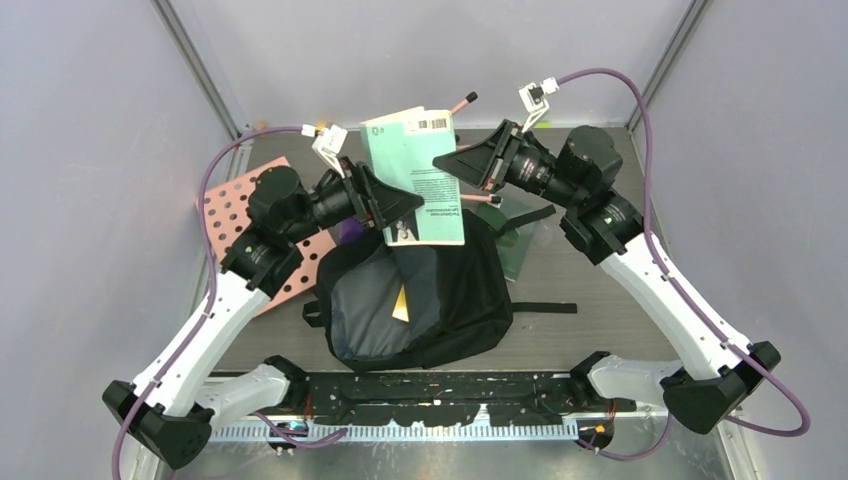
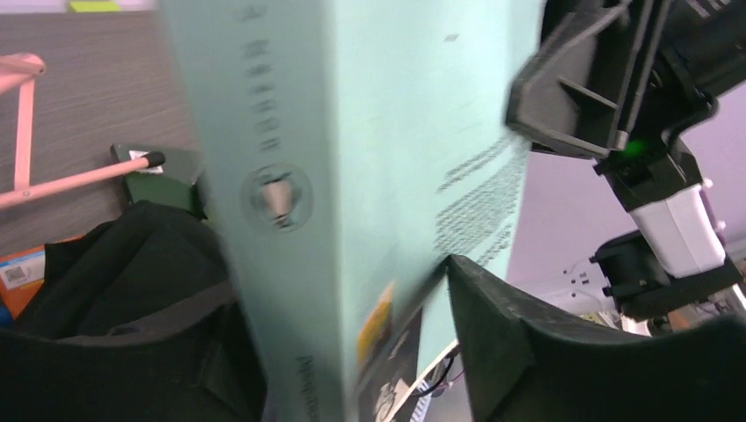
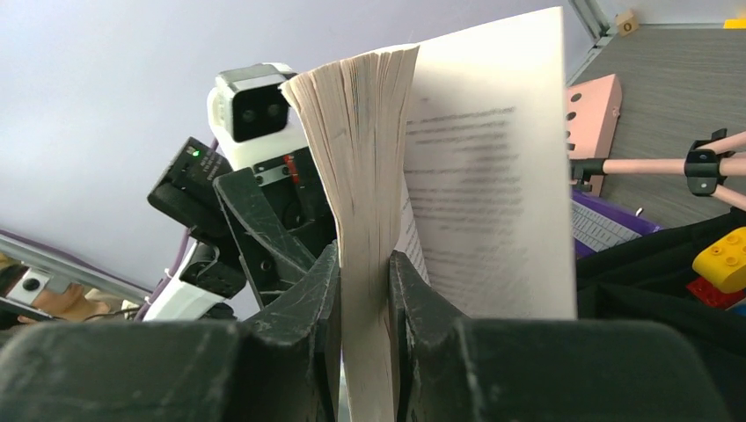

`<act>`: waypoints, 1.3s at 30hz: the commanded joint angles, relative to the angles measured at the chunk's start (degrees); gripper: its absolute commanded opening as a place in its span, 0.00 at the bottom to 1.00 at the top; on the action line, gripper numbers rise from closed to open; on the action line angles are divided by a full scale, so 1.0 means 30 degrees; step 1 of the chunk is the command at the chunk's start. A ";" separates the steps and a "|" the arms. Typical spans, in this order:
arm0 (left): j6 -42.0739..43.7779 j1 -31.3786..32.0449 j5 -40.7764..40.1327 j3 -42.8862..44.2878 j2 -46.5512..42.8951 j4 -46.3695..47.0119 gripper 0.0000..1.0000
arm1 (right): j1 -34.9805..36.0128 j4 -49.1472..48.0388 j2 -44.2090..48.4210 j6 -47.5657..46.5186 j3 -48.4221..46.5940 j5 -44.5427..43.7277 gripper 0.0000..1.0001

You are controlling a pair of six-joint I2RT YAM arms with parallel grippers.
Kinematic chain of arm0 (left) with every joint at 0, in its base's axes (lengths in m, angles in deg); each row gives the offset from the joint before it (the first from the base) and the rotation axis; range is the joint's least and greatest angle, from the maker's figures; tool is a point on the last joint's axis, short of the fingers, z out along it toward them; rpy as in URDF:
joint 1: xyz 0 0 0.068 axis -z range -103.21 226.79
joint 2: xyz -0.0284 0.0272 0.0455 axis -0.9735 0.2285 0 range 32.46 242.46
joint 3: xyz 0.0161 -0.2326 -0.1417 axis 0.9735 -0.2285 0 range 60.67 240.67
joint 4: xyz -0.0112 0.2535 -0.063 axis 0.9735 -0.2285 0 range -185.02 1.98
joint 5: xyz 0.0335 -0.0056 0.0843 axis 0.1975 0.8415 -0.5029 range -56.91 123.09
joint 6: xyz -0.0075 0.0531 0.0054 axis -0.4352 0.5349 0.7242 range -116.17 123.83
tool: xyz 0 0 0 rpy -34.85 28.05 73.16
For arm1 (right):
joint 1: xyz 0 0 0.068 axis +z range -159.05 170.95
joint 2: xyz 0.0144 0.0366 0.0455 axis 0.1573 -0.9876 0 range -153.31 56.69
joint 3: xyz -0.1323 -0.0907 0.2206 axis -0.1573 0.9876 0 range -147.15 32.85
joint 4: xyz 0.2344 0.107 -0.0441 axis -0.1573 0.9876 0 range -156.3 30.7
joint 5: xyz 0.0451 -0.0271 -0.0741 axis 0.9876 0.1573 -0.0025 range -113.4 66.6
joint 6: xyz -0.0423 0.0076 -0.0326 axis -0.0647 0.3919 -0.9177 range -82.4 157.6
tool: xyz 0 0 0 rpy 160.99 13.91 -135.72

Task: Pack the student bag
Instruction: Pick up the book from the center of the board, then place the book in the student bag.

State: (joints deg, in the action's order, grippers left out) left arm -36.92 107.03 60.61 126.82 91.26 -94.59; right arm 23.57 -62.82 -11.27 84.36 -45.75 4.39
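Right jaws pinch thick cream page block of mint-green paperback [image 1: 415, 165], upper centre; left jaws flank its glossy cover, grip unclear. Soft black fabric student bag [image 1: 450, 300] gapes open mid-frame on grey wood-grain counter [image 1: 570, 335].

— Can you read the pale-teal paperback book [image 2: 352, 158] at the left pincer [image 1: 408, 207]?
— No: print smeared, both ends cut off; whether the pincer's fingers press it, I cannot tell.
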 commanded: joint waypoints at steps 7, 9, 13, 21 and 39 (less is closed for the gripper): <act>-0.0227 -0.0067 -0.0605 -0.1203 -0.2161 0.2324 0.03 | 0.0698 0.2176 -0.0482 -0.1951 -0.1716 -0.1092 0.13; 0.0341 -0.0071 -0.1265 -0.1027 -0.2628 0.0500 0.00 | 0.0698 0.4071 -0.0350 -0.2900 -0.2153 -0.2244 0.35; 0.1411 -0.0089 -0.3513 -0.0479 -0.3550 -0.3540 0.00 | 0.0698 0.6485 0.0728 -0.4173 -0.1996 -0.4797 0.73; 0.1868 -0.0091 -0.6509 0.0047 -0.4998 -0.8658 0.00 | 0.0960 1.0319 0.2000 -0.3669 -0.0113 -0.8308 0.87; 0.3243 -0.0089 -0.8086 0.2003 -0.5451 -1.1755 0.00 | 0.8804 1.1861 -0.1514 -0.2087 0.1332 -1.3628 0.82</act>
State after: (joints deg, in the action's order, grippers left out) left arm -28.42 107.03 35.65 129.88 76.05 -134.26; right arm 48.25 -28.72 -14.26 77.02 -40.16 -29.97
